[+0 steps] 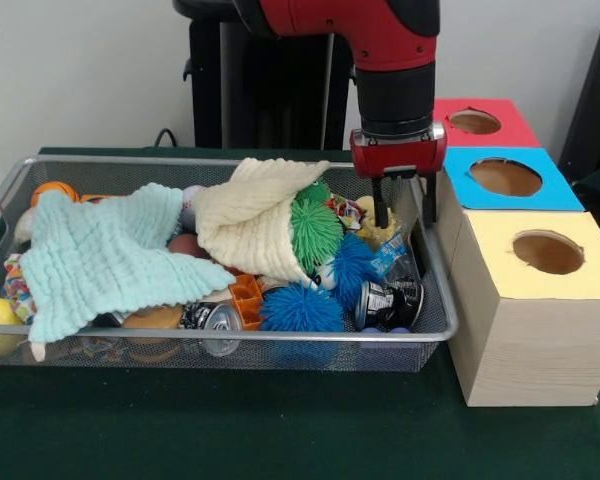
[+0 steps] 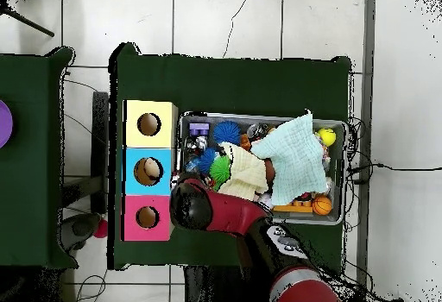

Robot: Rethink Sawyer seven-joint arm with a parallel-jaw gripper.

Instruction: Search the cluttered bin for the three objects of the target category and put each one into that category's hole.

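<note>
Above the bin's (image 1: 220,340) box-side end, gripper (image 1: 402,203) poised with fingers spread and empty, search step apparently in hand; crinkly film bag (image 1: 392,256) just below, next calling for descent and closure.

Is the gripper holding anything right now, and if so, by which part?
No. The gripper is down in the bin at its end nearest the boxes; no object visibly hangs from it.

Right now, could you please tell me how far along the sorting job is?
Done: nothing certain; the boxes' holes show no bag. In hand: the end effector hangs open and empty over the bin's end nearest them, above a crinkly film bag. Left: grasping, depositing.
</note>
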